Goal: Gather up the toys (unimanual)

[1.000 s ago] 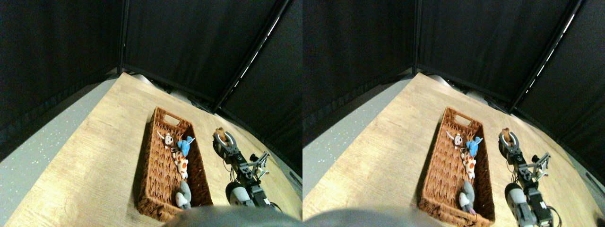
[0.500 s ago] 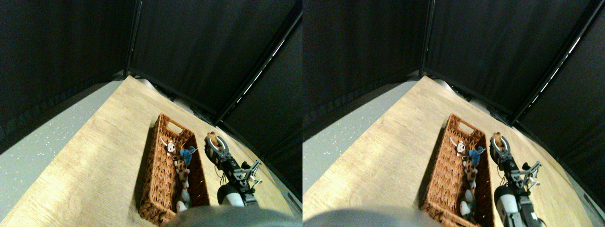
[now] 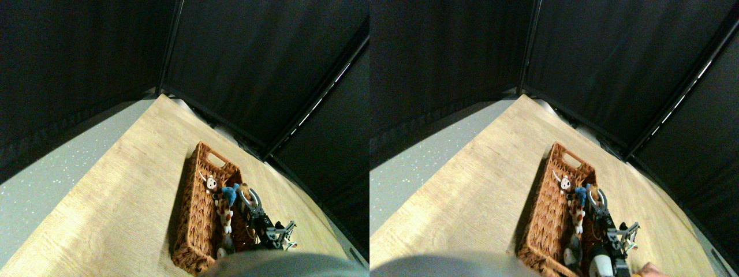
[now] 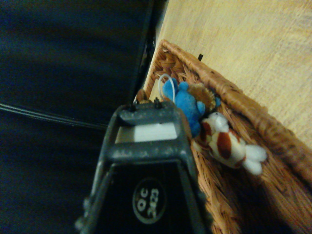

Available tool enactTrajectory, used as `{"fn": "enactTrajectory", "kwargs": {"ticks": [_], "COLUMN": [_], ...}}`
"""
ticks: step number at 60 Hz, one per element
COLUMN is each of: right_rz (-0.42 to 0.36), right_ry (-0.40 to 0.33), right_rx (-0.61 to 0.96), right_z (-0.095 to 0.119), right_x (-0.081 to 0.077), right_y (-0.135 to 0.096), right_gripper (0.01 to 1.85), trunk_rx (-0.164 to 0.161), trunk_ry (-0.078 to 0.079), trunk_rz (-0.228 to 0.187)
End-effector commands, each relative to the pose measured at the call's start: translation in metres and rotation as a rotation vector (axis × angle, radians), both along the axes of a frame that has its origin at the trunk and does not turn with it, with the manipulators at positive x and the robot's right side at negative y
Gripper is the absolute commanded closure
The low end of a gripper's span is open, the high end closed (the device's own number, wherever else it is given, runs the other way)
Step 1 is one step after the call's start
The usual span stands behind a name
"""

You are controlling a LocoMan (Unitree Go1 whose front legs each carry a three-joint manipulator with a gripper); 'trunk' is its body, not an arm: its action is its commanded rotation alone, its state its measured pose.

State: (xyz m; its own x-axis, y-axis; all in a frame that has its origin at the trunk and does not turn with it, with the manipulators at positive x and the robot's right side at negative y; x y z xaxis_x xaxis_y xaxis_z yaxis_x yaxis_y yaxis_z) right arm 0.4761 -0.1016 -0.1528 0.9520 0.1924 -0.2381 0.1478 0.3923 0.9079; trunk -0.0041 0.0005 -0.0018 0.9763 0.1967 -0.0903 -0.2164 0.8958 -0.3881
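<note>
Tool (image 3: 249, 195) with brown toy (image 3: 245, 188) over basket's (image 3: 190, 231) right rim.

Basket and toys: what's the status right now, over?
Right gripper over basket's right rim, carrying brown toy. Blue toy, white-and-orange toy already inside. Nothing blocking the drop.

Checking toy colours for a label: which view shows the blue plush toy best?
The wrist view: the blue plush toy is large, its white loop visible, though the jaw overlaps it. In the stereo pair view it is only a small blue patch inside the wicker basket.
</note>
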Motion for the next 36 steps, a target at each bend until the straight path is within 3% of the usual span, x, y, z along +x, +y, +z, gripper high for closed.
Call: {"fn": "enactTrajectory", "kwargs": {"ticks": [1,11,22,27,36], "right_rz": [-0.012,-0.020,-0.042,-0.062,-0.103], "right_ry": [-0.011,-0.031,-0.081,-0.115,-0.159], "right_rx": [0.014,-0.026,-0.120,-0.160,-0.117], "right_z": [0.006,0.010,0.016,0.022,0.035], "right_x": [-0.001,-0.001,0.004,0.009,0.018], "right_y": [0.000,-0.006,-0.020,-0.031,-0.054], "right_gripper": [1.56,1.13,0.97,0.98,1.21], "trunk_rx": [-0.008,0.000,0.015,0.025,0.046], "trunk_ry": [0.023,0.022,0.023,0.024,0.022], "trunk_rz": [0.009,0.004,-0.008,-0.016,-0.041]}}
